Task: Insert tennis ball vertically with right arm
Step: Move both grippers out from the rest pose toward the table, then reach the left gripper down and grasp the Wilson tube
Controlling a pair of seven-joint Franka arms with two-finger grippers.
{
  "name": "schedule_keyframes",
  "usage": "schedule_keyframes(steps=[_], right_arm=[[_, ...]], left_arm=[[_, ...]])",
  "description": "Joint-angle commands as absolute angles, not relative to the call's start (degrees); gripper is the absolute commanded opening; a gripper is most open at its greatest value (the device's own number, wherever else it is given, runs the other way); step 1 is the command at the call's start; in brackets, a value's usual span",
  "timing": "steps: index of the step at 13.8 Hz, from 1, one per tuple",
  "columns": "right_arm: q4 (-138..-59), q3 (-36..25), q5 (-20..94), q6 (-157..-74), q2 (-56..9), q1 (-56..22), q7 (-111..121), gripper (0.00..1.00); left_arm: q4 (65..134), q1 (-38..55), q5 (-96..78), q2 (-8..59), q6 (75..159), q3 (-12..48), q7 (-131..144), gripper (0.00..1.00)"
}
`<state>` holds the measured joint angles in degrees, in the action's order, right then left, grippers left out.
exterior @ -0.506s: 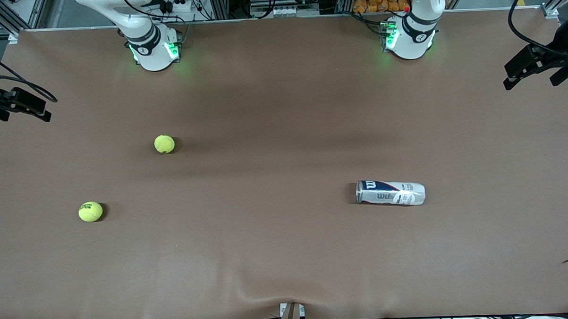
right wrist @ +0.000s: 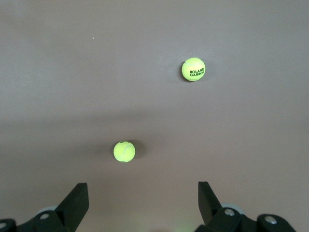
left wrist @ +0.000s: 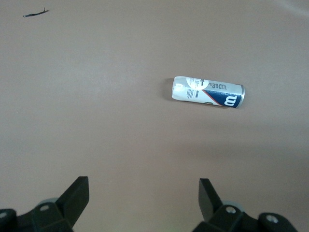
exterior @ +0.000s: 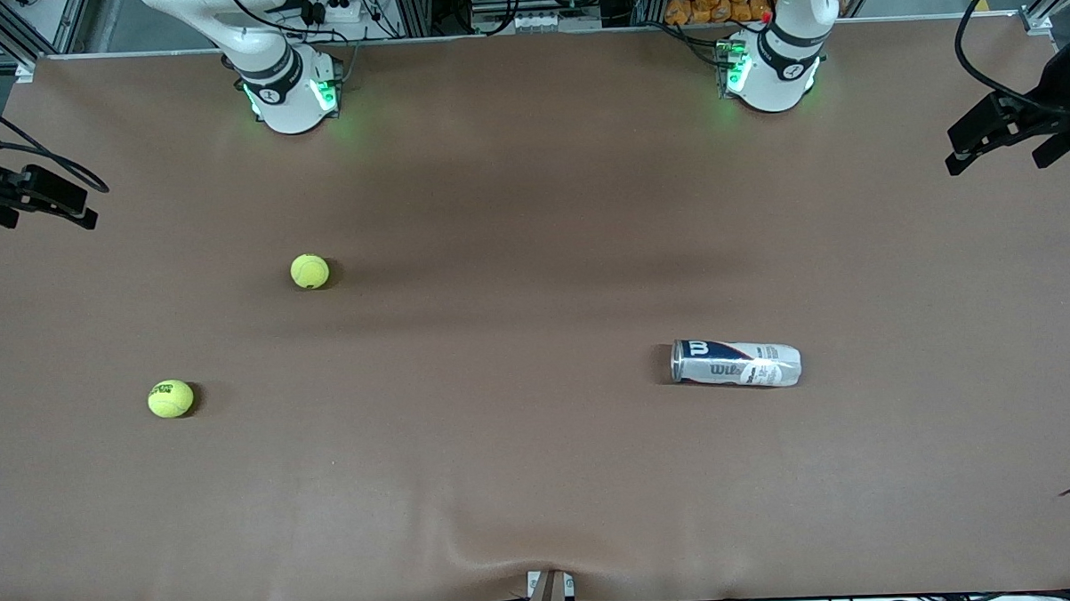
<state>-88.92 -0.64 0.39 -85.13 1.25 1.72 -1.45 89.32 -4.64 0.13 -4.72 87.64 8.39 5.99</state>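
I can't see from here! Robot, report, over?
Both grippers open, right, left, waiting. Two balls untouched. Can lying down. Nothing blocking.

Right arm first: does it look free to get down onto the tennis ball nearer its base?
Probably yes. The right gripper is open, holds nothing, and hangs near the table's edge at its own end. That tennis ball lies alone on the bare table; the other ball and the can lie apart.

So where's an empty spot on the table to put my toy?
Biggest bare stretch: between the two tennis balls and the lying can. Also the whole strip of table nearer the front camera. Nowhere is crowded; both grippers, open, wait over the table's ends.
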Motion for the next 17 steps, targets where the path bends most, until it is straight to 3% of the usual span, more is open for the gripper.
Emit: schedule_keyframes(steps=[1,6,12,17], right_arm=[[-87.9,-0.8,0.1,-85.4,0.3,0.6,-1.0,1.00],[-88.1,-0.6,0.4,-84.8,-0.4,-4.8,-1.0,1.00],[-88.1,-0.7,0.1,-84.1,-0.6,-12.0,-1.8,1.00],[-88.3,-1.1,-0.7,-85.9,-1.7,-8.0,-1.7,1.00]], left_arm=[[87.7,-4.4,-0.2,-3.3,86.7,8.6,5.7,1.00],[87.7,-2.8,-0.2,-1.5,87.0,9.5,5.9,1.00],[87.6,4.0,1.5,5.5,92.5,10.4,6.0,1.00],[78.8,14.9,10.9,19.2,92.7,10.4,5.5,1.00]])
